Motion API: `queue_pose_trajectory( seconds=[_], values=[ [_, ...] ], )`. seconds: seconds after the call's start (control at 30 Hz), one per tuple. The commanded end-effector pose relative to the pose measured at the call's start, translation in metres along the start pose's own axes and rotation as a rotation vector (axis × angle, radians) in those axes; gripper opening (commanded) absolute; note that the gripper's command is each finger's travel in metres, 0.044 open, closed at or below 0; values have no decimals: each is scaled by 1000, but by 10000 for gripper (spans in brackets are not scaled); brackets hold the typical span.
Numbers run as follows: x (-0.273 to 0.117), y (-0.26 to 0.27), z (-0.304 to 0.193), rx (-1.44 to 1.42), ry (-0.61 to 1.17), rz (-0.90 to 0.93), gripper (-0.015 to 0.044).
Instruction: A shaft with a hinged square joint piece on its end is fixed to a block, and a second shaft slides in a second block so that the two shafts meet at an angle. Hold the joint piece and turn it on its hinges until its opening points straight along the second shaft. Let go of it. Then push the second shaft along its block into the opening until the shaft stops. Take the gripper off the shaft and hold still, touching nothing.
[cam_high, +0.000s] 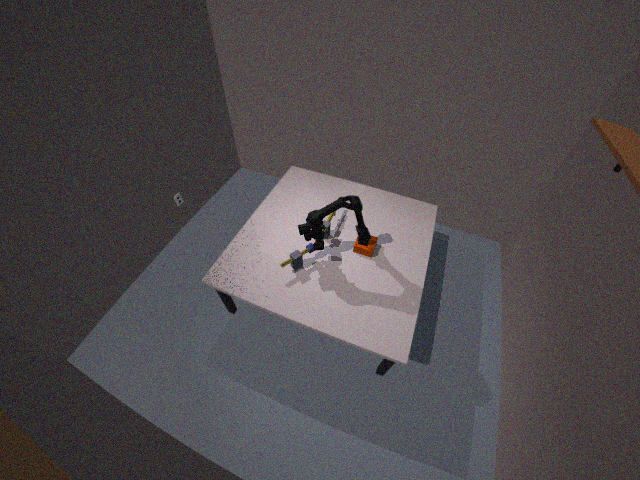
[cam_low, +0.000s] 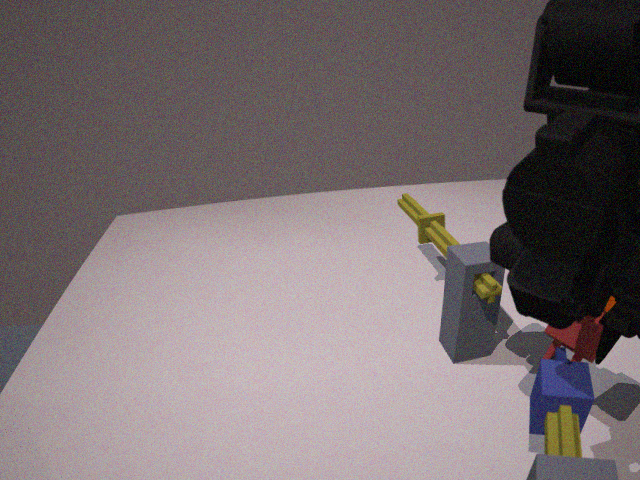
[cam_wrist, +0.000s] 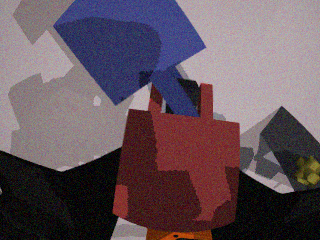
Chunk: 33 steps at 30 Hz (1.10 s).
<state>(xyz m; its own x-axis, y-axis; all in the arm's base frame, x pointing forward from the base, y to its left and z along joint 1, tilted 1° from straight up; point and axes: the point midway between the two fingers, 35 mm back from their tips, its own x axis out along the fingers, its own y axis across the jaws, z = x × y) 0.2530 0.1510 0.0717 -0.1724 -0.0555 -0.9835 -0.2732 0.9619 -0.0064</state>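
My gripper (cam_high: 318, 245) (cam_low: 588, 330) (cam_wrist: 171, 152) is shut on the red joint piece (cam_low: 574, 335) (cam_wrist: 185, 142), one finger on each side. Its two prongs straddle the arm of a blue hinge block (cam_high: 310, 248) (cam_low: 566, 379) (cam_wrist: 120, 50), at the end of the first yellow shaft (cam_high: 286, 262) (cam_low: 562, 434). That shaft runs through a grey block (cam_high: 296, 259) (cam_low: 573, 469). The second yellow shaft (cam_low: 443, 237) (cam_wrist: 308, 171) passes through another grey block (cam_low: 460, 310) (cam_wrist: 290, 140); its near end sticks out a little, apart from the red piece. The joint's opening is hidden.
A square yellow collar (cam_low: 431, 228) sits on the second shaft behind its block. The orange arm base (cam_high: 365, 246) stands to the right on the pale table (cam_high: 361, 330). The arm hangs over the joint and hides part of it in the exterior view.
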Motion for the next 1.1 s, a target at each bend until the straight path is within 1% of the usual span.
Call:
queue_pose_trajectory(
  seconds=[0.0,0.07,0.1,0.3,1.07],
  values=[
    [0,0,0,0,0,0,68],
    [0,0,0,0,0,0,16],
    [0,0,0,0,0,0,0],
    [0,0,0,-13,-9,-2,0],
    [10,-14,-2,-358,-255,-25,0]
  ],
)
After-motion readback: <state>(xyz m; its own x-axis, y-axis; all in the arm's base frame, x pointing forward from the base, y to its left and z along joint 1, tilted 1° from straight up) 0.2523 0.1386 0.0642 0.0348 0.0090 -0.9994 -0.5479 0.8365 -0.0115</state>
